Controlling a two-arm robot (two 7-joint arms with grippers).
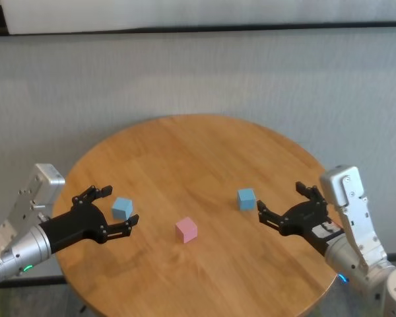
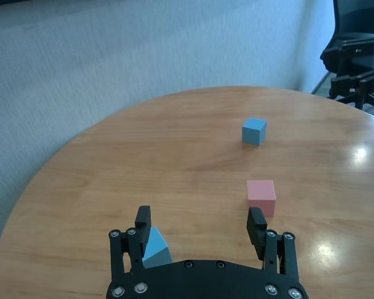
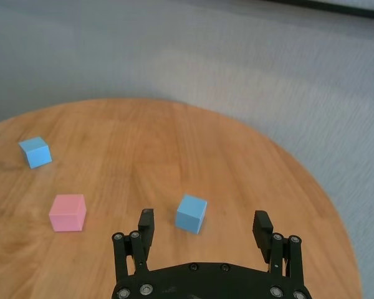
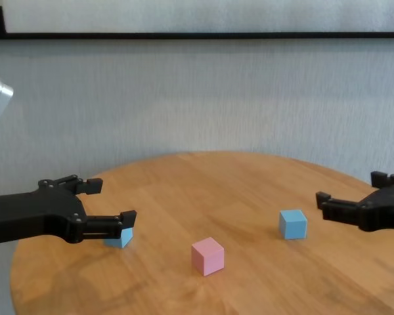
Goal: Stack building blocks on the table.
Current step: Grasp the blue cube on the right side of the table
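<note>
Blocks lie unstacked, all three apart on the table (image 1: 204, 142). We have our left gripper (image 1: 117, 206) spread wide and holding nothing, its fingers above the left blue block (image 1: 122, 208) near the table's left edge; in the left wrist view that block appears close to one finger (image 2: 143, 222), well off centre. Our right gripper (image 1: 280, 203), also wide open and empty, hovers by the right edge, just beside the right blue block (image 1: 246, 198). The pink block (image 1: 186, 229) rests between them, towards the near edge. We judge the risk is closing off centre: one finger would meet the cube first and push or twist it, spoiling the grasp.
</note>
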